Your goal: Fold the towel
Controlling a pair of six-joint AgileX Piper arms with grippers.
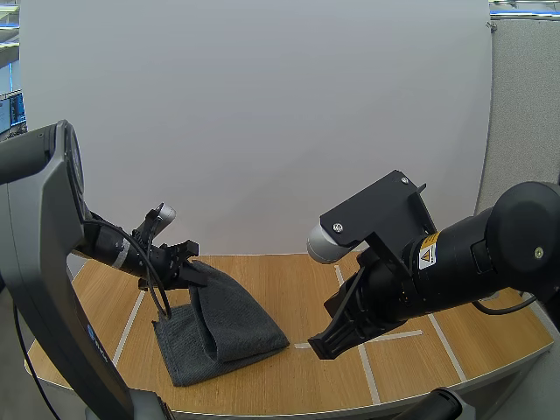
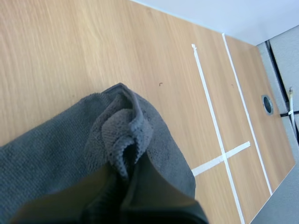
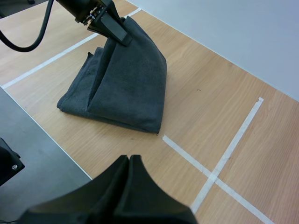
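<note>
Where my left end effector [image 1: 194, 272] pinches its raised fold, the one dark grey towel [image 1: 229, 331], nubby and soft, drapes tent-like onto the wood-grain bench [image 1: 293, 378] beneath. My right end effector [image 3: 129, 161], pressed together into one wedge, hovers well apart above two crossing white tape lines [image 3: 215, 176].

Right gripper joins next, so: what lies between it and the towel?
Right wrist view: only bare tabletop and white tape between right gripper and towel.
</note>
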